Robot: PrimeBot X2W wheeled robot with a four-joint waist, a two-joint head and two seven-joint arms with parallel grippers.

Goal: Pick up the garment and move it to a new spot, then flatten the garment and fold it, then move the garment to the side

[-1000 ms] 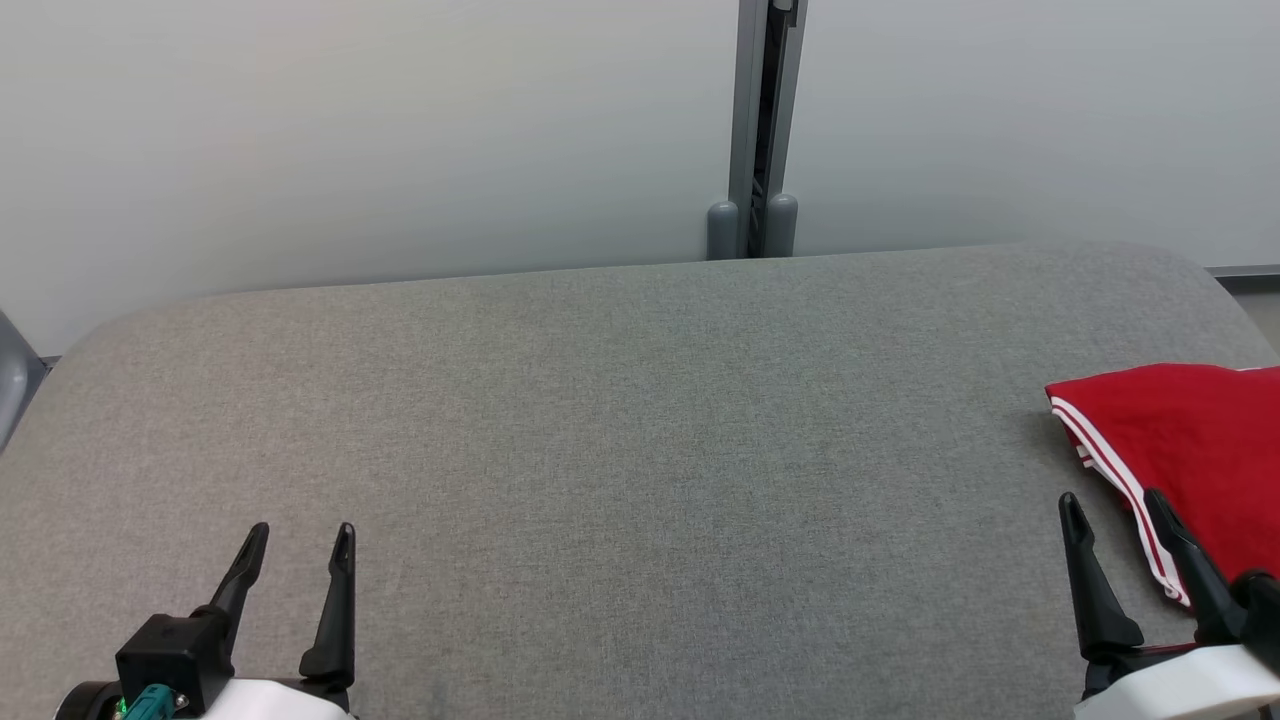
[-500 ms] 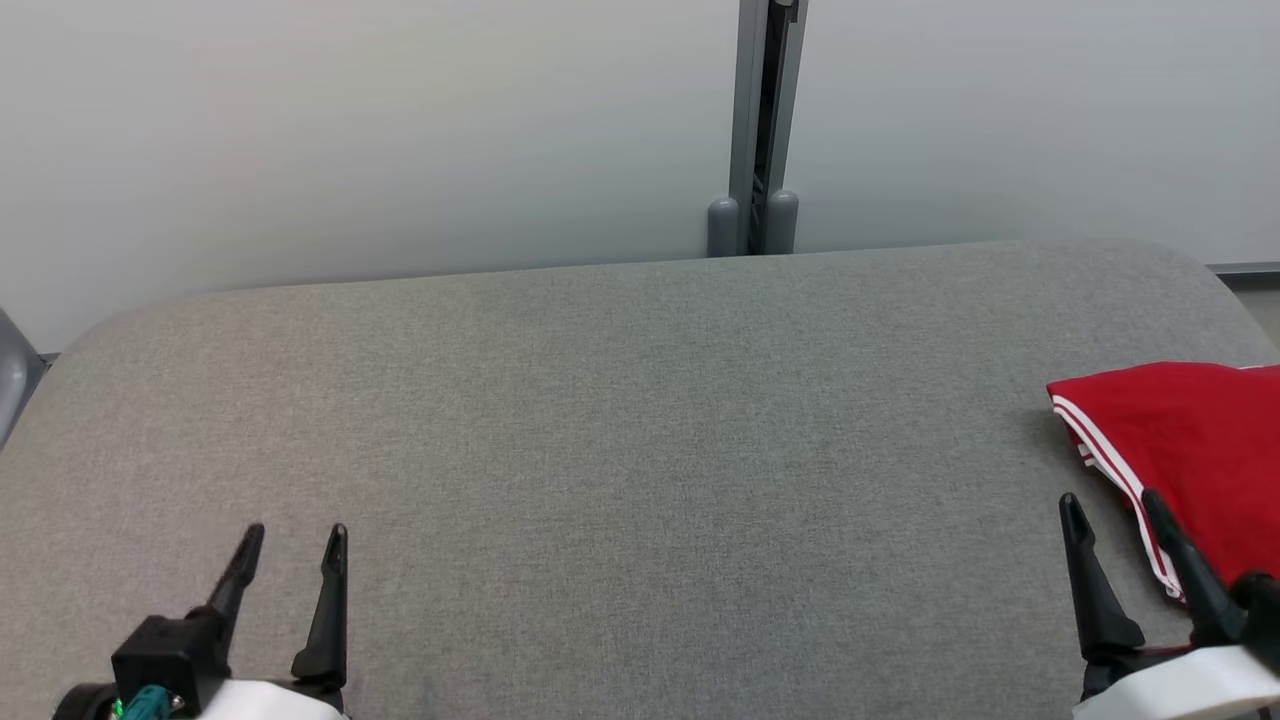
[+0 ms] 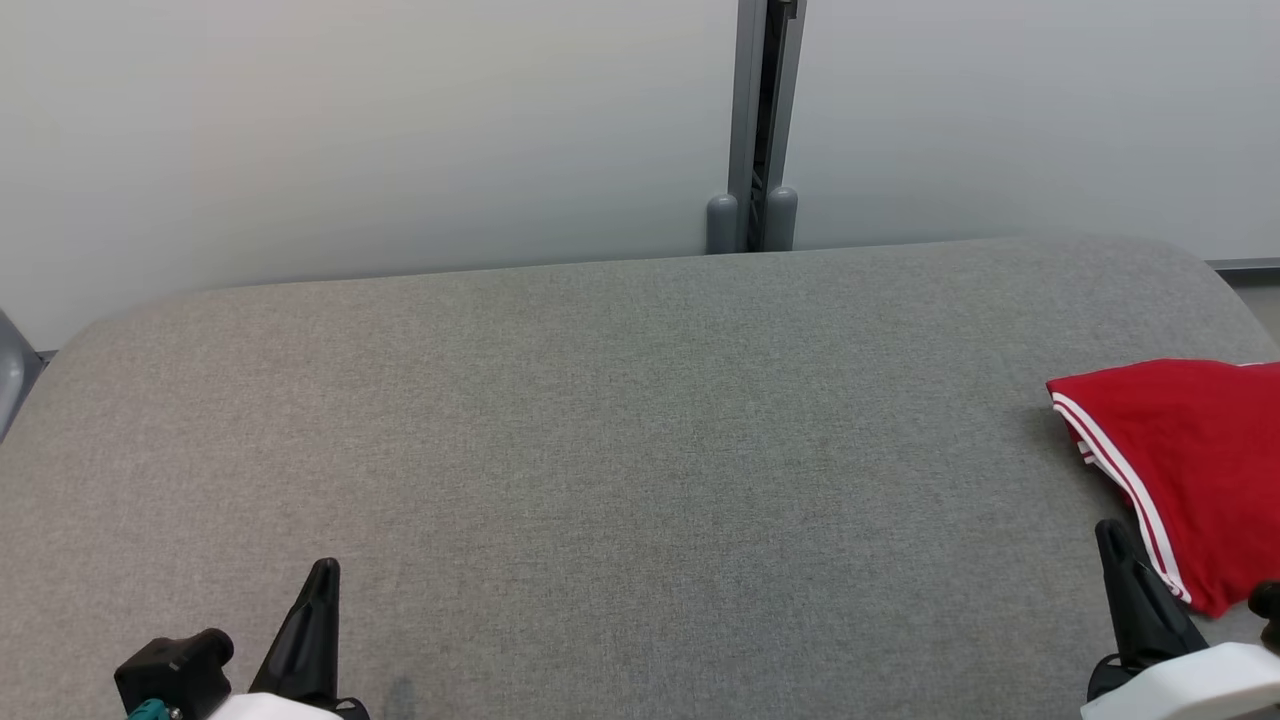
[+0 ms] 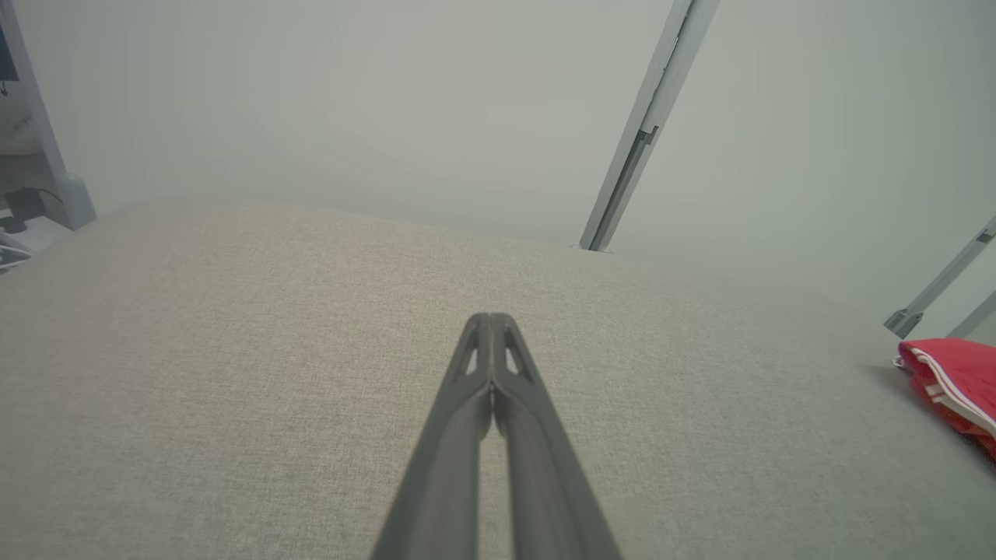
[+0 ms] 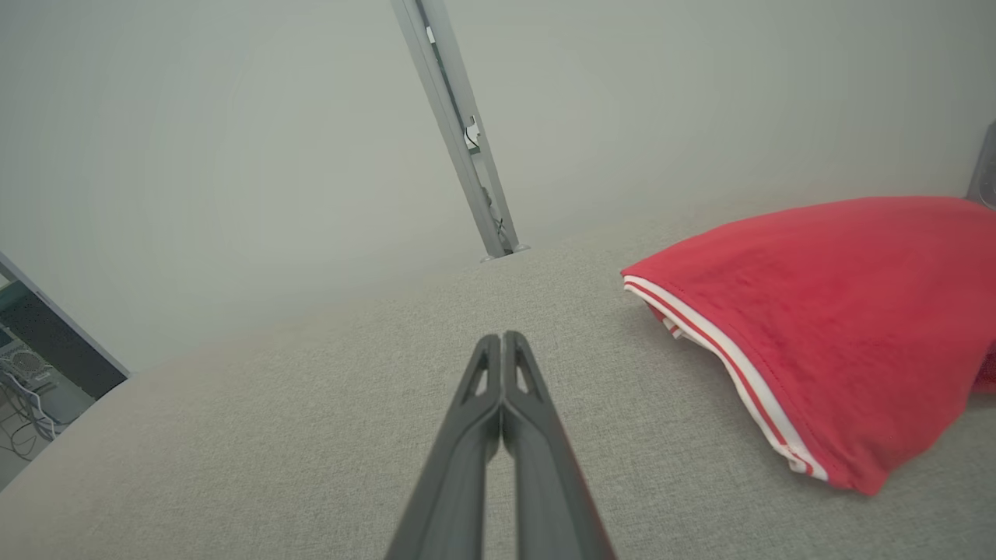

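Note:
The garment (image 3: pixel 1190 450) is a folded red piece with a white-red striped edge, lying at the right edge of the grey padded table (image 3: pixel 620 430); part of it runs out of the head view. It also shows in the right wrist view (image 5: pixel 825 311) and far right in the left wrist view (image 4: pixel 953 381). My right gripper (image 3: pixel 1120 545) is shut and empty, just left of the garment's near corner and apart from it; its tips (image 5: pixel 502 342) meet. My left gripper (image 3: pixel 322 580) is shut on nothing at the near left, fingertips together (image 4: pixel 490 320).
A pale partition wall stands behind the table, with a grey metal post (image 3: pixel 755 130) at its middle. A grey post foot (image 3: pixel 10 375) shows at the far left. Desk clutter and cables (image 5: pixel 31 373) lie beyond the table's left end.
Both grippers have gone from open to shut and pulled back toward the bottom edge of the head view. The garment has not moved.

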